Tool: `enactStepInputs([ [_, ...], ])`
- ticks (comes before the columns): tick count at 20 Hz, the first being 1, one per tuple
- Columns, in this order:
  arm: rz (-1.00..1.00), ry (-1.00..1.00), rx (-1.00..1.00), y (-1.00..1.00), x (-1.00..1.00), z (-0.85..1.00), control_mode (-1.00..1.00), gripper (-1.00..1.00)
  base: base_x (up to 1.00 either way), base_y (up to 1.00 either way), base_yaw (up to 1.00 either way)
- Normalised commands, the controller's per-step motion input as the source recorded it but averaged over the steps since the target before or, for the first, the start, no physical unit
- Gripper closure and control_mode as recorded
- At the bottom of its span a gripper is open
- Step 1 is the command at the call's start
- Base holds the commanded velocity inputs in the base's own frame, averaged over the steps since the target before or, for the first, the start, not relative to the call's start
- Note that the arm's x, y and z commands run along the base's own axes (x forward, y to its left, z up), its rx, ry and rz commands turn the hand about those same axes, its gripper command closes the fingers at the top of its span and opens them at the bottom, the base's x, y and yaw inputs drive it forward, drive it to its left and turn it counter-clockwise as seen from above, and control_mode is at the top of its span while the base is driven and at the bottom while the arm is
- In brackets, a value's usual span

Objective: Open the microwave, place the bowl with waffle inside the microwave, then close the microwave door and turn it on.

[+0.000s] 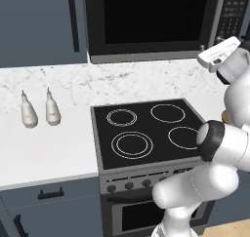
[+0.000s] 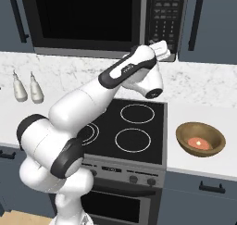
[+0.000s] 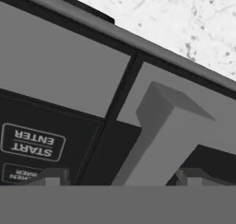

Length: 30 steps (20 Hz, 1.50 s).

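The microwave [image 1: 151, 21] hangs above the stove with its dark glass door [image 2: 85, 18] shut flat. Its keypad [image 2: 162, 15] is on the right. My gripper [image 2: 163, 47] is raised to the microwave's lower right corner, by the seam between door and keypad. In the hand view, which is rolled upside down, the gripper [image 3: 122, 178] is open. The door's grey steel handle [image 3: 156, 135] stands between the fingertips [image 3: 50, 177], with the START ENTER button [image 3: 33, 142] beside it. The brown bowl [image 2: 200, 137] with the reddish waffle [image 2: 199, 142] sits on the counter right of the stove.
A black cooktop [image 1: 146, 128] with several rings lies under the arm. Two pale bottles [image 1: 39, 111] stand on the white counter to the left. Blue-grey cabinets with dark bar handles [image 1: 73, 19] flank the microwave. Oven knobs [image 1: 129, 185] line the stove front.
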Motion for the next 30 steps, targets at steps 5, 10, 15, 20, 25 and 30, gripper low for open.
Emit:
enactStepInputs([
  [5,0.00,0.02,0.00,0.00,0.19,0.00,-1.00,1.00,0.00,0.00,0.00],
  [10,0.00,0.06,-0.02,0.10,-0.11,-0.05,-1.00,1.00,0.00,0.00,0.00],
  [15,0.11,0.01,-0.17,0.29,-0.75,-0.25,-1.00,1.00,0.00,0.00,0.00],
  [20,0.20,-0.05,-0.20,0.11,-1.00,-0.36,-1.00,1.00,0.00,0.00,0.00],
  [25,0.12,-0.10,-0.27,0.40,-1.00,-0.37,-1.00,1.00,0.00,0.00,0.00],
  [30,0.16,-0.14,-0.21,-0.07,-1.00,-0.19,-1.00,-1.00,0.00,0.00,0.00],
])
